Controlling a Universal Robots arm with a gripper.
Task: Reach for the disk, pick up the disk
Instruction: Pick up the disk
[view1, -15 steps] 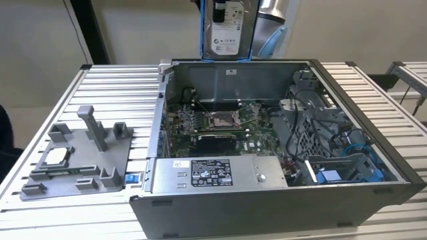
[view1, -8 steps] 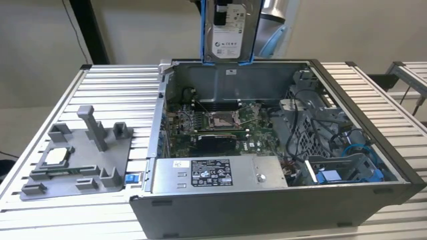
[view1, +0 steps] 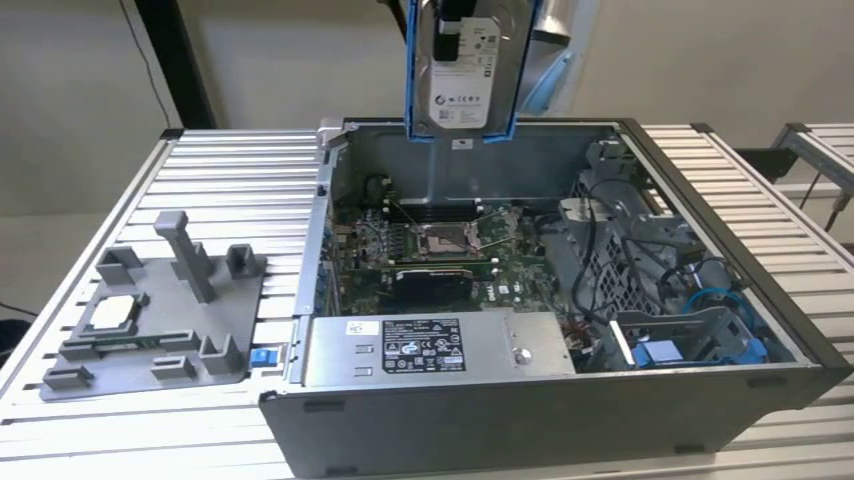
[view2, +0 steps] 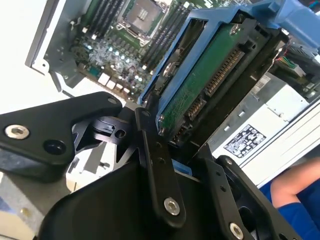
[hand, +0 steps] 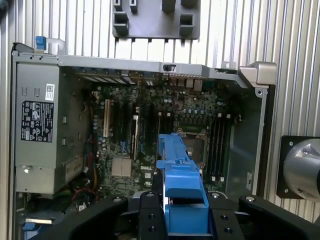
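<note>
The end effector (view2: 172, 150) is clamped on the flat silver-grey rectangular disk with a white label and blue plastic rails (view1: 463, 70), its black fingers (view2: 157, 165) pressing the drive's sides. The disk hangs upright in the air above the far wall of the open grey metal computer case (view1: 747, 290), clear of it. In the second wrist view the drive's green circuit board and connector face the camera. The case stands on the ribbed aluminium surface (view1: 240, 180), and a grey plastic fixture tray (view1: 160, 320) lies near the surface's edge on the exterior view's left.
</note>
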